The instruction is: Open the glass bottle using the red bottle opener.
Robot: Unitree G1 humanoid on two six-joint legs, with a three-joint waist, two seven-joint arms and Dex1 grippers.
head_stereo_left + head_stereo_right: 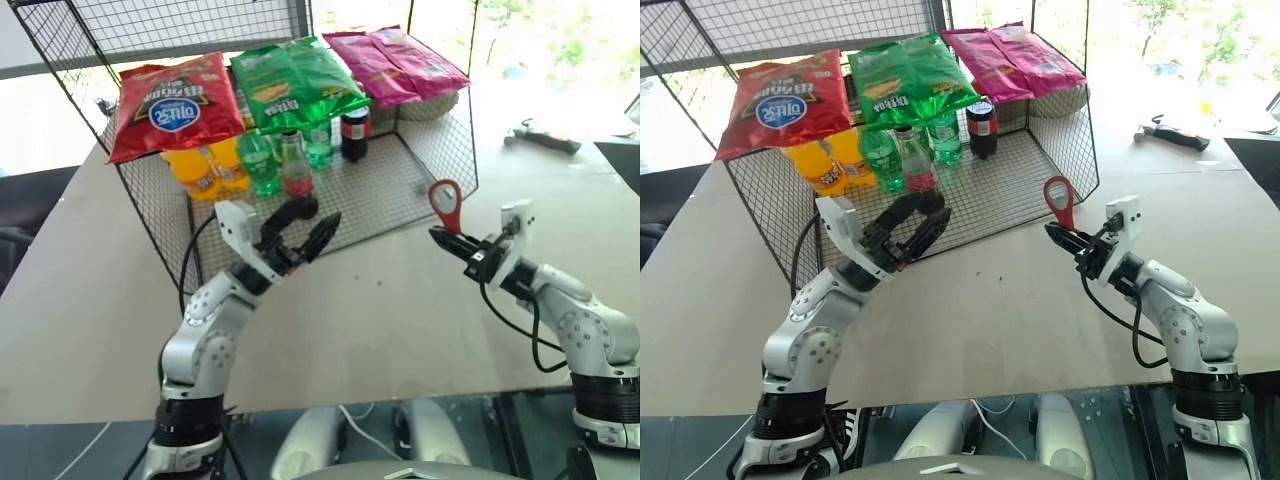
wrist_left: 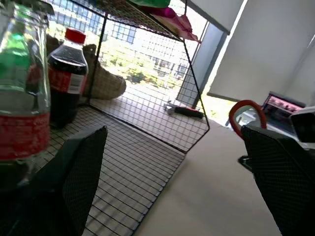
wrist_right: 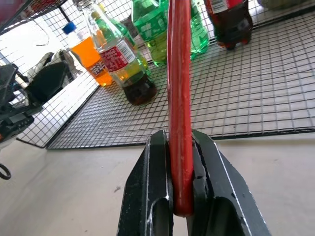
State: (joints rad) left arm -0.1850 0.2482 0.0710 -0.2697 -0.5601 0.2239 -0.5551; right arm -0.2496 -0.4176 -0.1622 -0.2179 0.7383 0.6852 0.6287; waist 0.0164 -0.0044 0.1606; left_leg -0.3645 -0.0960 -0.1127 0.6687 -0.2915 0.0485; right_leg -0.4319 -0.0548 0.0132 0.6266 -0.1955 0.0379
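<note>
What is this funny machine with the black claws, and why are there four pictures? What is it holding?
It is a robot with two arms. Two pictures come from cameras in its head, looking down over its arms. The other two come from little cameras on its wrists, looking along its fingers.

Its right hand is shut on the red bottle opener, holding it upright by the handle. Its left hand is open and holds nothing.

In front of it is a table with a wire rack on it. On the rack's floor stands the glass bottle of cola, beside green bottles, orange bottles and a dark bottle with a red cap. Snack bags lie on top.
</note>
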